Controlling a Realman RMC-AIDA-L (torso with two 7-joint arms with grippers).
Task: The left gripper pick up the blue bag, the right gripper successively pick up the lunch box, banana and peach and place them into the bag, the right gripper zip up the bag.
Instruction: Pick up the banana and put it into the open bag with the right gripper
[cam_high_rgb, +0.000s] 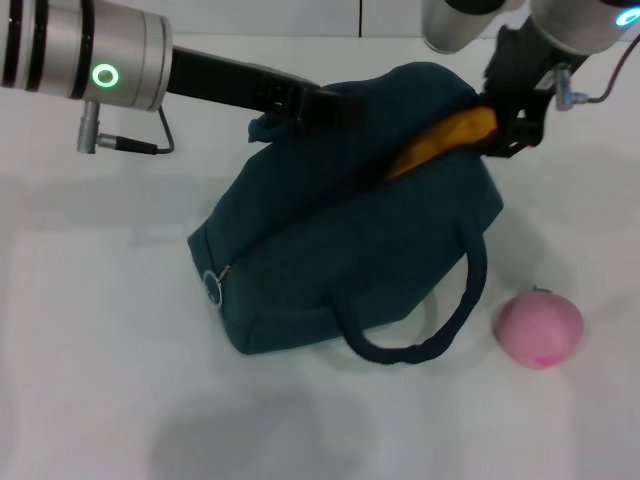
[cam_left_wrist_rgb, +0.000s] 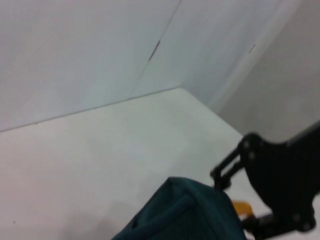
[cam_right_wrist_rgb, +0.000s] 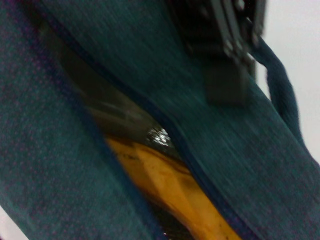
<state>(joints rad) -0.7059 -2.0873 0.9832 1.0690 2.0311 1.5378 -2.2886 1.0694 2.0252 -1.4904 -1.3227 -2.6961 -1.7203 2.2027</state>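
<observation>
From my remote station I saw the blue bag (cam_high_rgb: 340, 260) sitting near the middle of the white table (cam_high_rgb: 90, 340), toward its far edge, its zipper mouth gaping along the top. My left end effector (cam_high_rgb: 300, 105) reached in from the left edge and was clamped on the bag's far handle, holding that side up. My right end effector (cam_high_rgb: 515, 125) hung over the bag's far right corner, closed on one end of the banana (cam_high_rgb: 445, 140), whose other end pointed down into the opening. In the right wrist view the banana (cam_right_wrist_rgb: 170, 190) lay between the two fabric lips, over the shiny lining. The peach (cam_high_rgb: 540, 327) rested on the table just off the bag's near right corner, beside the drooping handle (cam_high_rgb: 440, 320) and clear of it.
</observation>
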